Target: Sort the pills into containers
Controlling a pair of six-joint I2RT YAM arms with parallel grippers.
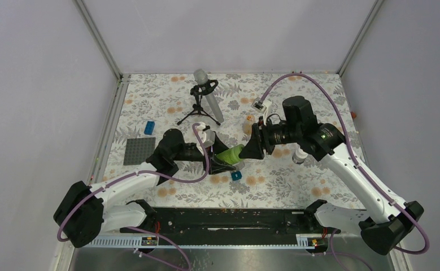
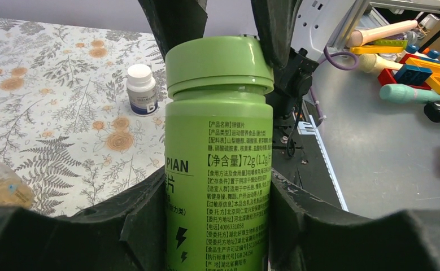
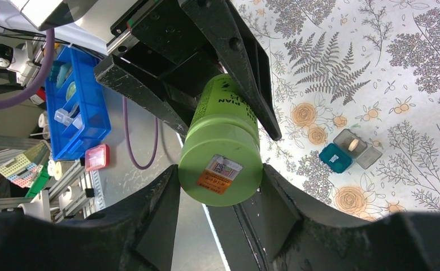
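Lime-green plastic pill bottle (image 1: pixel 229 154) is up off the floral tablecloth (image 1: pixel 296 183), between the two arms. Left gripper (image 2: pixel 217 220) is clamped round its body, and right gripper (image 3: pixel 220 195) is squeezed onto the cap end.

Green bottle (image 2: pixel 217 152) (floral tablecloth (image 2: pixel 65 113))

Top view: green bottle (image 1: pixel 229 154) mostly covered, body under left gripper (image 1: pixel 224 158), cap end inside right gripper (image 1: pixel 245 151). Left wrist: bottle's base cut off at bottom edge; clear jar (image 2: pixel 0 186) clipped at left edge; label on white bottle (image 2: pixel 140 88) too small to read.
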